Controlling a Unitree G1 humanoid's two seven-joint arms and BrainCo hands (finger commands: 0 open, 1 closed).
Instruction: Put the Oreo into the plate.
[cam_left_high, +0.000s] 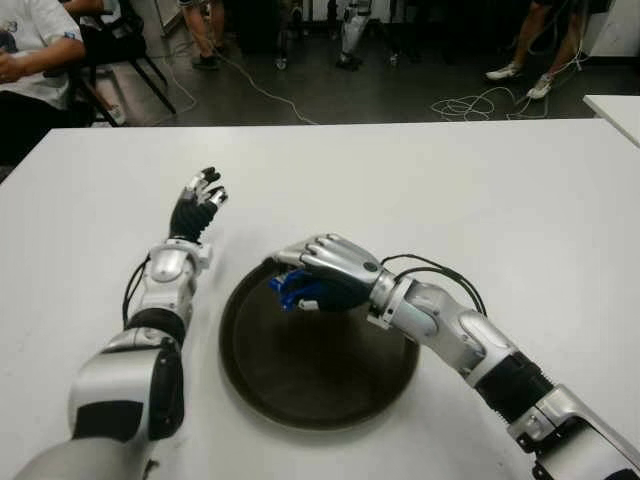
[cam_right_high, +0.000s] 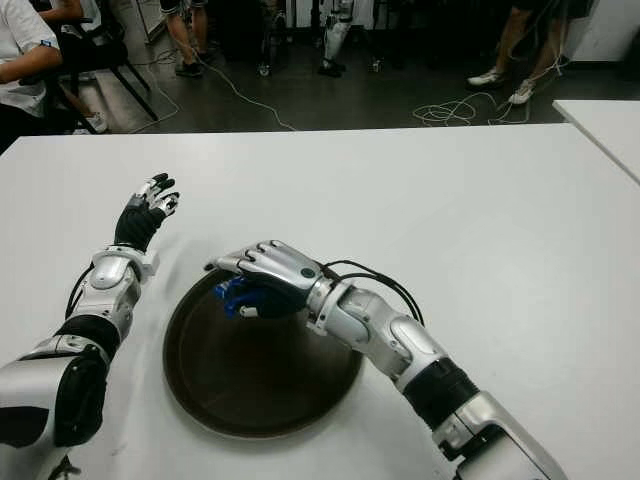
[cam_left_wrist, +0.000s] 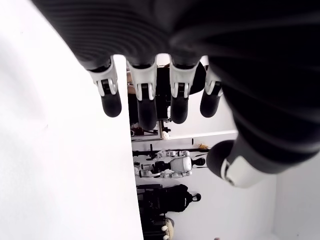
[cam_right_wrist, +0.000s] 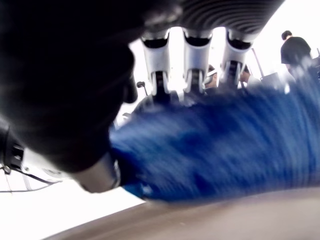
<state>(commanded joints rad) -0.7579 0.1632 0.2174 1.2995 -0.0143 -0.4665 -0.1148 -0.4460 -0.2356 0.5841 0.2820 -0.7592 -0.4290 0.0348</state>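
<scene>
A blue Oreo pack (cam_left_high: 295, 291) is gripped in my right hand (cam_left_high: 322, 270), whose fingers curl over it from above. The hand hovers over the far rim of the dark round plate (cam_left_high: 310, 375) in the middle of the white table (cam_left_high: 480, 200). In the right wrist view the blue Oreo pack (cam_right_wrist: 220, 150) fills the palm, just above the brown plate surface (cam_right_wrist: 210, 220). My left hand (cam_left_high: 198, 205) is raised above the table to the left of the plate, fingers loosely spread with nothing in them.
Beyond the table's far edge are chair legs, cables on the dark floor (cam_left_high: 470, 103) and several people's legs. A seated person (cam_left_high: 30, 60) is at the far left. A second white table corner (cam_left_high: 615, 105) shows at the right.
</scene>
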